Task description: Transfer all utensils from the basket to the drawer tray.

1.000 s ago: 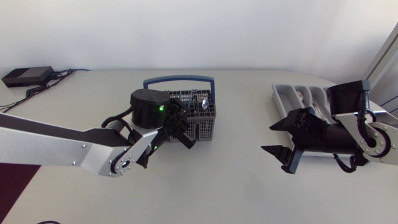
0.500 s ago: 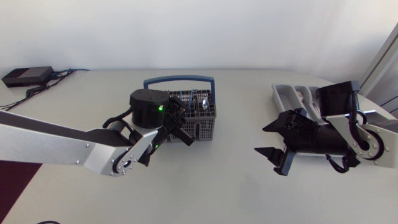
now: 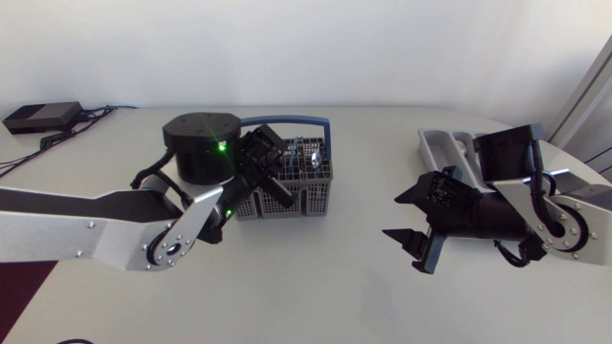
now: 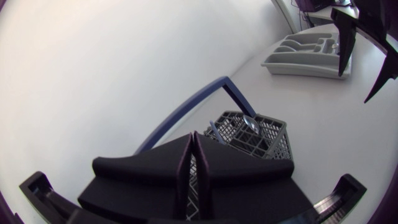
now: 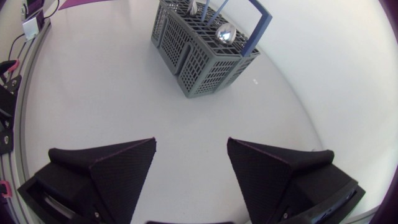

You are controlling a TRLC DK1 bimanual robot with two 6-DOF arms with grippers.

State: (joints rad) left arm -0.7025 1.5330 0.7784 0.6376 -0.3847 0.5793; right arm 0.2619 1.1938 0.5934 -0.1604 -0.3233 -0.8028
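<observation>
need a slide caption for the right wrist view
Right claw open above the table, facing the grey utensil basket with a spoon showing at its rim.

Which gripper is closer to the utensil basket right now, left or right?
Left. The left gripper is shut and right at the basket, its fingers just over the basket's edge. The right gripper hangs open well away, nearer the drawer tray.

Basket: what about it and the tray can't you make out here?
- Utensil count in the basket: in the head view the left tool and its arm cover part of it; the right wrist view shows only a spoon clearly.
- Drawer tray contents: in the head view the right arm covers most; in the left wrist view they are too small.
</observation>
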